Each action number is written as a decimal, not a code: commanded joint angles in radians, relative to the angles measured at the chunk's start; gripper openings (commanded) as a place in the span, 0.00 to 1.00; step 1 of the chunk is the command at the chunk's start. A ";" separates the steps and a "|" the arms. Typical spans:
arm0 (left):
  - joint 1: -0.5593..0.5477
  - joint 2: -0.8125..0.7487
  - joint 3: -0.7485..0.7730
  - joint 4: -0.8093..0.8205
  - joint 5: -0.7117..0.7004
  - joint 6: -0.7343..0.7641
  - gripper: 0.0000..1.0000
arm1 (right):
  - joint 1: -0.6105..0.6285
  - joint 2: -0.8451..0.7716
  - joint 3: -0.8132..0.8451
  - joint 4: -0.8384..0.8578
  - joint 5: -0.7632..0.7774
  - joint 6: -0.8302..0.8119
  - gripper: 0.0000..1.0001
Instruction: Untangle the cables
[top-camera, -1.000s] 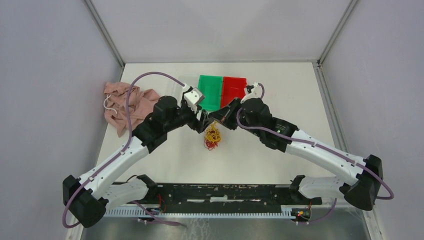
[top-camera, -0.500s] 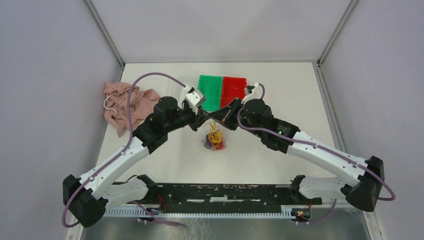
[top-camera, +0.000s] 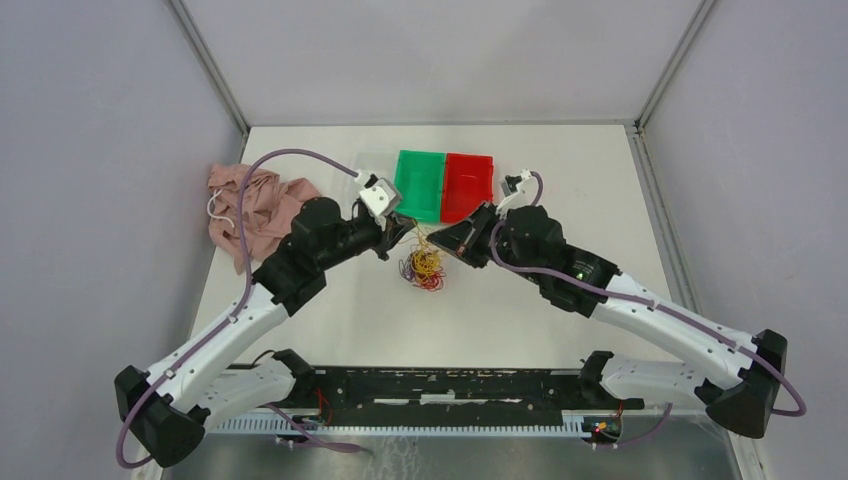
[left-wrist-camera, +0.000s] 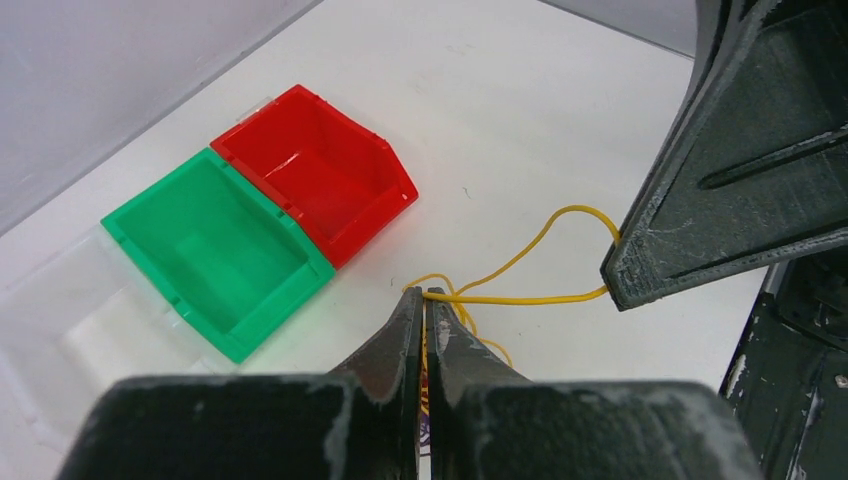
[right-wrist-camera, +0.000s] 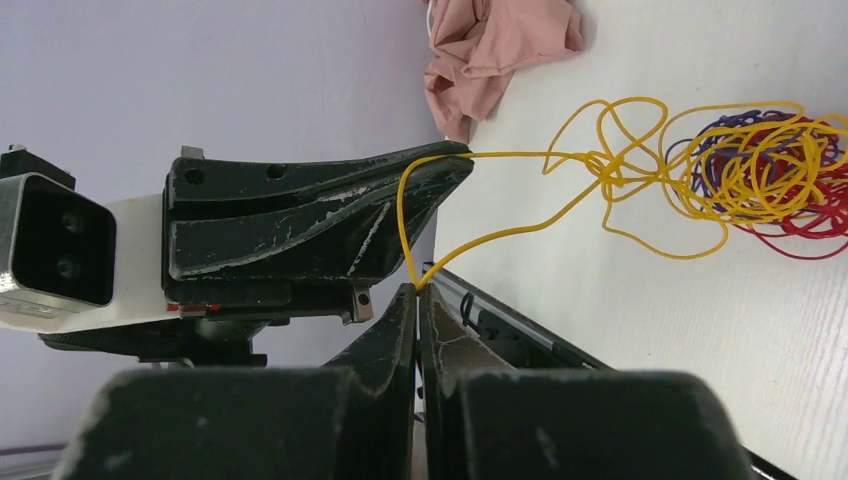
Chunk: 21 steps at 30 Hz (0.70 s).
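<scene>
Cables hang above the white surface; left hand (left-wrist-camera: 425, 300) and right hand (right-wrist-camera: 418, 290) each pinch one yellow cable (left-wrist-camera: 520, 297). Pulling apart could tighten its knot (right-wrist-camera: 607, 168).

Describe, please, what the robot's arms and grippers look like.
The left arm and right arm have white links, black joints and a lilac hose alongside. The left gripper and right gripper each have two black, tapered, scuffed fingers; a grey-white camera block sits at the wrist.
</scene>
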 joint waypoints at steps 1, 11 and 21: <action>0.004 -0.046 -0.003 0.062 0.065 0.056 0.06 | 0.008 -0.017 0.014 0.012 -0.049 -0.044 0.12; 0.004 -0.103 0.032 0.073 0.108 0.238 0.05 | -0.016 -0.051 0.166 -0.228 -0.192 -0.366 0.73; 0.004 -0.138 0.103 0.045 0.261 0.318 0.07 | -0.204 -0.049 0.282 -0.396 -0.222 -0.574 0.77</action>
